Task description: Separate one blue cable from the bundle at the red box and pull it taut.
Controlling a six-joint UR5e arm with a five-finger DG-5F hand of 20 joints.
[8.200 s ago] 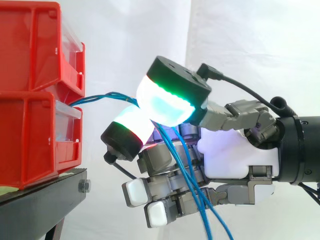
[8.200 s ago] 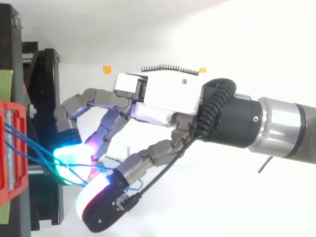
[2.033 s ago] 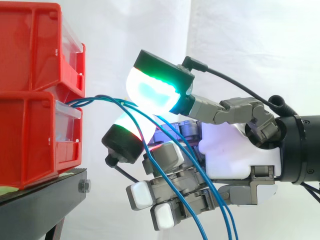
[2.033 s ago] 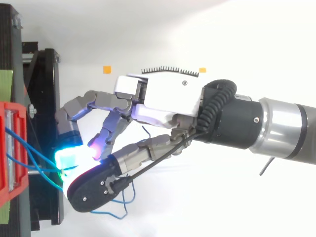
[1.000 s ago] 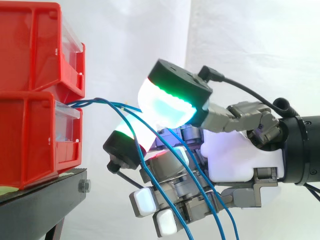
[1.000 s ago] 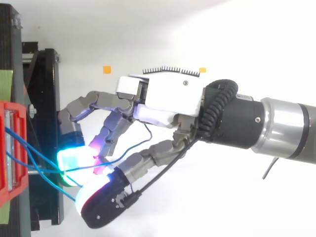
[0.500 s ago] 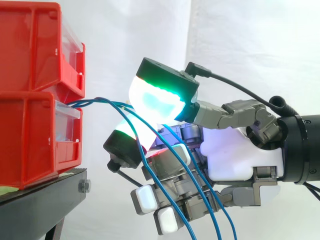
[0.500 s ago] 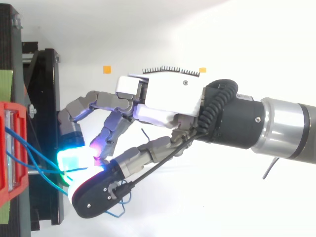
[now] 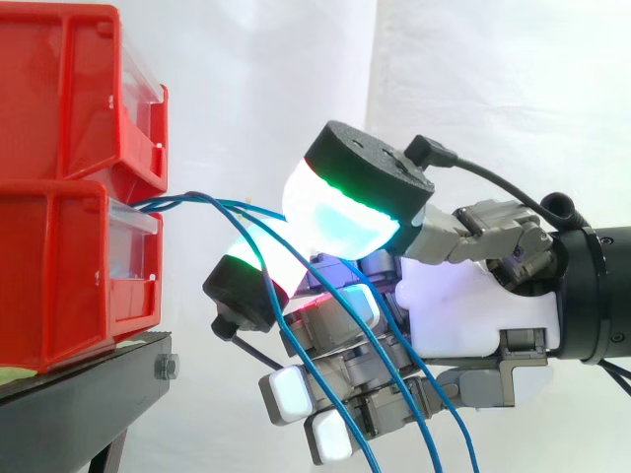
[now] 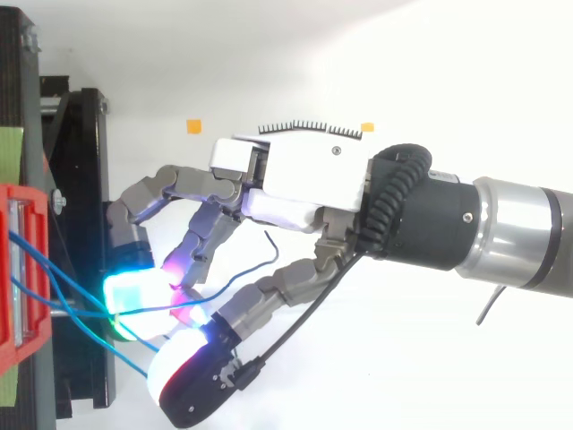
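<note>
Cables (image 9: 212, 202), thin and blue, leave the gap between the two stacked red bins (image 9: 59, 276) and run about level to the right, away from the bin fronts. At the hand (image 9: 463, 305) they bend and fall steeply, slanting down and right past the picture's lower edge. The hand comes in from the right with its fingers curled round the cables: strands pass between the big glowing pads (image 9: 335, 222) and lie across the lower fingers. In the top view one strand runs from the red bin (image 10: 22, 351) past the cyan pad (image 10: 134, 291), and its loose end curls up under the palm (image 10: 269, 237). The pads hang near the bin fronts without touching them, just beyond the edge of the black stand (image 9: 79, 404). Open white floor lies around the arm, with two small orange marks (image 10: 193, 126) on it. Clear plates (image 9: 133, 241) front the bins; any print there cannot be made out.
</note>
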